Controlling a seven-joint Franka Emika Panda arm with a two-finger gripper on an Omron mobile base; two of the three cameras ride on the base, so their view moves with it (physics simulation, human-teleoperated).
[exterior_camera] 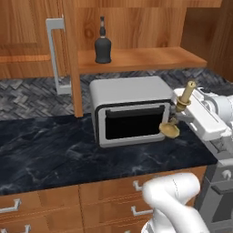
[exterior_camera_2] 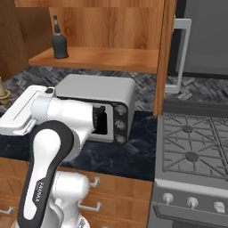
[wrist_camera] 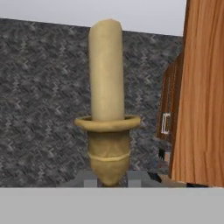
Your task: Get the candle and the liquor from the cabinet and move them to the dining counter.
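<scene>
Clamped between the gripper's (wrist_camera: 111,178) closed fingers, the candle (wrist_camera: 106,127) hangs tilted in the air in front of the toaster oven (exterior_camera: 129,109), above the black counter (exterior_camera: 50,145). Well behind it, the liquor (exterior_camera: 103,44) stands upright on the open cabinet's (exterior_camera: 150,58) shelf
</scene>
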